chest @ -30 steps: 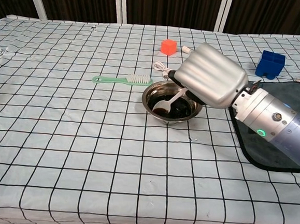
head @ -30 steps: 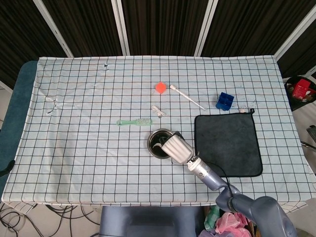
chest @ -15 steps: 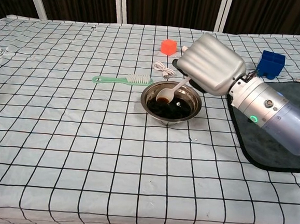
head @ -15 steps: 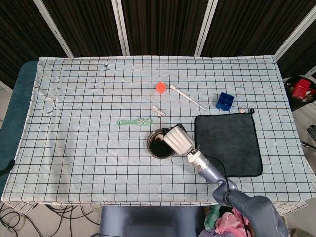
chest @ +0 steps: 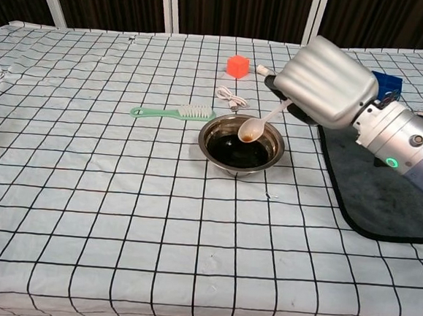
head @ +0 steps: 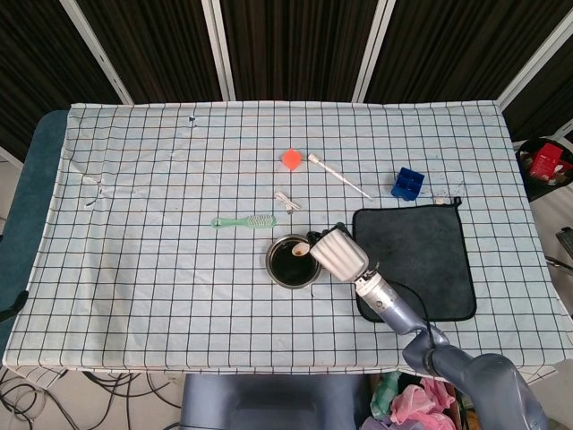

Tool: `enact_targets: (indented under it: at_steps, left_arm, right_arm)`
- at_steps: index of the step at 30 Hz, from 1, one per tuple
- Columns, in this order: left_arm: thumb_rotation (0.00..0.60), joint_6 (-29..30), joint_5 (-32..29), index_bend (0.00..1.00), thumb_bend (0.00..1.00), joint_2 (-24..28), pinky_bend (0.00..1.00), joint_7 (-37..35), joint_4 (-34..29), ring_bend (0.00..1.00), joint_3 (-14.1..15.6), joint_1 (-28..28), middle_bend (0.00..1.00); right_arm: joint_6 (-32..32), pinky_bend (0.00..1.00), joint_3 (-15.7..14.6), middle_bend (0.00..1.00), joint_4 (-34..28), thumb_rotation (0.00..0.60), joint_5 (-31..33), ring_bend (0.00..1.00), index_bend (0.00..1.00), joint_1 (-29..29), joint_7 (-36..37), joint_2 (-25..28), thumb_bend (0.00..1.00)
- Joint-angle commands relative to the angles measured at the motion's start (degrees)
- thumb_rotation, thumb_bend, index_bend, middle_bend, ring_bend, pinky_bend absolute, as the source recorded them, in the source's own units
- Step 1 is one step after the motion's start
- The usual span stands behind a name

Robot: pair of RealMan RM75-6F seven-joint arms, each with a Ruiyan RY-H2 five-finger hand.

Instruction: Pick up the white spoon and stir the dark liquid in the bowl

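A metal bowl (chest: 239, 145) (head: 291, 262) of dark liquid stands near the middle of the checked cloth. My right hand (chest: 332, 82) (head: 341, 253) holds the white spoon (chest: 256, 126) (head: 303, 250) by its handle. The spoon's bowl hangs above the liquid, over the bowl's right part, and has a brown stain in it. The hand sits up and to the right of the bowl, over its right rim. My left hand shows at the left edge of the head view.
A green brush (chest: 171, 112) lies left of the bowl and a white cable (chest: 231, 98) behind it. An orange cube (chest: 237, 65), a white stick (head: 338, 176) and a blue box (head: 406, 184) lie farther back. A dark mat (head: 412, 260) is at the right.
My right hand has moved up and to the right, lifting the spoon out of the dark liquid; a second ago its bowl was dipped in the liquid.
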Motion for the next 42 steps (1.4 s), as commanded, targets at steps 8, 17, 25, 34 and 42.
enact_targets:
  at_steps: [8,17,25,34,42]
  left_arm:
    - [0.600,-0.23,-0.16,0.09,0.24,-0.21,0.00,0.53,-0.05,0.01,0.02,-0.14,0.05]
    - [0.600,-0.25,-0.36,0.09,0.24,-0.13,0.00,0.35,0.00,0.01,-0.08,-0.12,0.05]
    - [0.600,0.02,-0.38,0.09,0.24,0.00,0.00,0.16,-0.15,0.01,-0.13,0.04,0.05]
    - [0.600,-0.25,-0.40,0.09,0.24,0.00,0.00,0.22,-0.10,0.01,-0.07,-0.07,0.05]
    - [0.600,-0.30,-0.34,0.09,0.24,0.18,0.00,0.13,-0.22,0.01,0.08,0.03,0.05]
  right_arm:
    - [1.05,1.00,-2.20,0.87,-8.69,0.600,-2.22,1.00,0.72,-1.56,-3.22,3.26,0.35]
    - [-2.11,1.00,-1.14,0.87,-11.96,0.600,0.14,1.00,0.58,-2.31,-4.82,3.13,0.29]
    - [-6.26,1.00,0.31,0.86,-17.42,0.600,3.67,1.00,0.13,-3.16,-8.69,4.68,0.14]
    - [-4.68,1.00,3.06,0.84,-24.47,0.600,4.80,1.00,0.04,-3.84,-10.76,8.85,0.12]
    - [-2.11,0.59,7.06,0.37,-37.91,0.600,14.69,0.64,0.01,-11.68,-6.37,21.96,0.12]
